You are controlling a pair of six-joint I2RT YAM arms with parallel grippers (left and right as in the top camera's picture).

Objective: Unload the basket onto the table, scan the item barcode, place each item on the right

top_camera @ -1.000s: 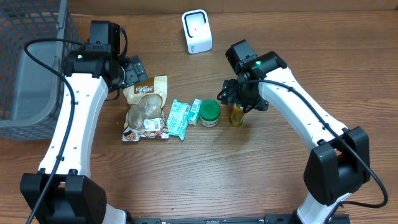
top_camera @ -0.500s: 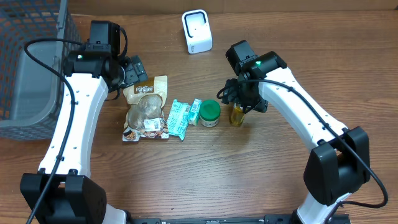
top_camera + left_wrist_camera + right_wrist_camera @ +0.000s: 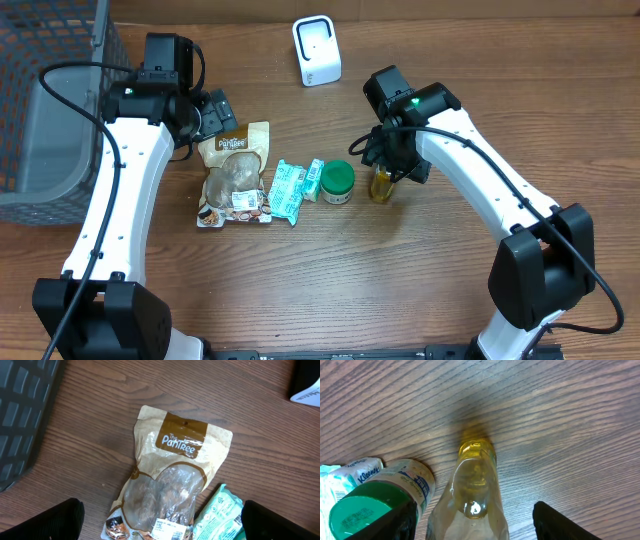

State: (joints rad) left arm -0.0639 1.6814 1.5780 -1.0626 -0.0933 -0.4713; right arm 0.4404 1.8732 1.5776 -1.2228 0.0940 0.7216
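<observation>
the yellow bottle [image 3: 476, 491] stands upright on the wooden table [image 3: 570, 420], directly below the right gripper [image 3: 477, 522] and between its two dark fingers [image 3: 560, 522]. the jaws are parted and straddle it. a strip of bare wood shows between the bottle and the finger on the right of the wrist view. the other finger sits so near the bottle that contact there is hard to judge, so the bottle looks bracketed rather than clamped. on the outer side of that nearer finger a jar with a green lid [image 3: 367, 510] stands just beside the bottle, and beyond the jar lies a pale kleenex pack [image 3: 350, 471]. the white scanner [image 3: 316, 50] sits on the table past the right gripper, toward the far edge and well apart from the bottle, its face turned toward the arms. the left gripper [image 3: 165, 522] hangs spread wide with nothing between its fingers, above a tan snack pouch [image 3: 170, 485] that lies flat beneath it with the printed label end away from the fingers. the kleenex pack peeks in beside its right finger. a mesh basket [image 3: 40, 100] stands off to the outer side of the left gripper, near the table's corner.
</observation>
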